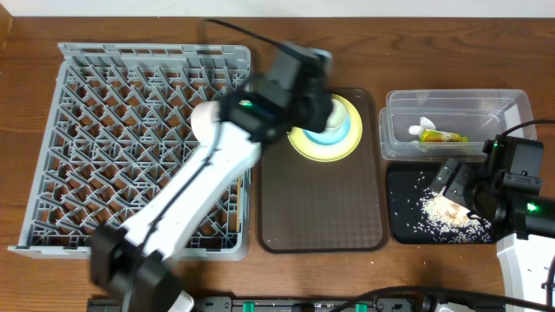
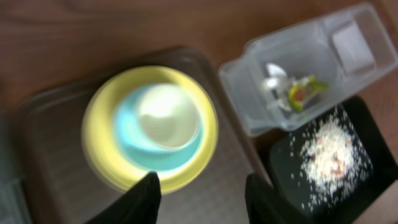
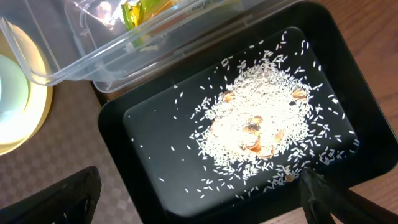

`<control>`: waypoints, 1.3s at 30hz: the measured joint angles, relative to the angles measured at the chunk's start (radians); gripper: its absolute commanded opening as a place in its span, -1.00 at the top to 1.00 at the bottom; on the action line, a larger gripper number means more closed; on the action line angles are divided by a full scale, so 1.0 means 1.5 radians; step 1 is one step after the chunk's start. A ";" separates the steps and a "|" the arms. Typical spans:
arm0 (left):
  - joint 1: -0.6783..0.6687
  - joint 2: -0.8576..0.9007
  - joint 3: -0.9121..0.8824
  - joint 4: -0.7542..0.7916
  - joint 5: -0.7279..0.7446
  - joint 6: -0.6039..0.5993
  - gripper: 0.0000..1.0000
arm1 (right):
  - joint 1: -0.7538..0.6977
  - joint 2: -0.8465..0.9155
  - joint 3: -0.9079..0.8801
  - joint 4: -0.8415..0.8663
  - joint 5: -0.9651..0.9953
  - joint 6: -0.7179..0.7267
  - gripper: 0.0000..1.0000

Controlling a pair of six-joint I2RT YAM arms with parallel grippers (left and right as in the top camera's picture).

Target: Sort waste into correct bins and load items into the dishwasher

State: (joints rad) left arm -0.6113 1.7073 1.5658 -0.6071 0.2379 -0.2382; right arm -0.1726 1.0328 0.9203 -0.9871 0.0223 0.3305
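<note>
A yellow plate [image 2: 106, 152] sits at the far end of the brown tray, with a light blue bowl [image 2: 127, 140] on it and a white bowl [image 2: 168, 115] nested inside. My left gripper [image 2: 205, 202] hovers over the plate's near edge, open and holding nothing. The clear tub [image 1: 451, 95] holds the yellow-green wrapper [image 1: 438, 135] and a white scrap [image 2: 273, 78]. Rice crumbs [image 3: 261, 124] lie in the black tray [image 3: 161, 137]. My right gripper [image 3: 199, 208] is wide open above that tray's near edge. The grey dish rack [image 1: 130, 139] fills the left.
The brown serving tray [image 1: 321, 208] lies between the rack and the two bins, bare except for the stacked dishes. My left arm [image 1: 199, 191] crosses the rack's right side. The table's wooden top shows around everything.
</note>
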 measured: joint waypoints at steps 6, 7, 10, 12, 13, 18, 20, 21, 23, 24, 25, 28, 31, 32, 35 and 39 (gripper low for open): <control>-0.060 0.094 0.000 0.073 -0.027 0.000 0.09 | 0.000 0.000 0.000 0.000 0.000 0.000 -0.99; -0.066 0.107 0.000 0.081 -0.039 0.000 0.09 | 0.000 0.000 0.000 0.000 0.000 0.000 -0.99; -0.077 0.137 0.000 0.101 -0.080 0.000 0.09 | 0.000 0.000 0.000 0.000 0.000 0.000 -0.98; -0.079 0.152 0.000 0.112 -0.104 0.000 0.10 | 0.000 0.000 0.000 0.000 0.000 0.000 -0.99; -0.079 0.158 0.000 0.116 -0.114 0.002 0.10 | 0.000 0.000 0.000 0.000 0.000 0.000 -0.98; -0.078 0.183 0.000 0.128 -0.143 0.012 0.10 | 0.000 0.000 0.000 0.000 0.000 0.000 -0.98; -0.078 0.192 0.000 0.128 -0.146 0.016 0.10 | 0.000 0.000 0.000 0.000 0.000 0.000 -0.99; -0.078 0.197 0.000 0.127 -0.148 0.018 0.10 | 0.000 0.000 0.000 0.000 0.000 0.000 -0.98; -0.078 0.205 0.000 0.125 -0.149 0.020 0.18 | 0.000 0.000 0.000 0.000 0.000 0.000 -0.99; -0.078 0.209 0.000 0.124 -0.149 0.020 0.20 | 0.000 0.000 0.000 0.000 0.000 0.000 -0.98; -0.078 0.211 0.000 0.124 -0.150 0.022 0.21 | 0.000 0.000 0.000 0.000 0.000 0.000 -0.99; -0.078 0.214 0.000 0.123 -0.152 0.039 0.24 | 0.000 0.000 0.000 0.000 0.000 0.000 -0.98; -0.078 0.214 0.000 0.121 -0.154 0.057 0.26 | 0.000 0.000 0.000 0.000 0.000 0.000 -0.99; -0.078 0.214 0.000 0.118 -0.154 0.064 0.26 | 0.000 0.000 0.000 0.000 0.000 0.000 -0.99; -0.078 0.214 0.000 0.115 -0.157 0.072 0.27 | 0.000 0.000 0.000 0.000 0.000 0.000 -0.99; -0.078 0.217 0.000 0.110 -0.166 0.080 0.27 | 0.000 0.000 0.000 0.000 0.000 0.000 -0.99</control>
State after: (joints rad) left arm -0.7284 2.0335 1.5658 -0.4419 -0.0113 -0.1177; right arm -0.1726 1.0332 0.9203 -0.9871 0.0223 0.3305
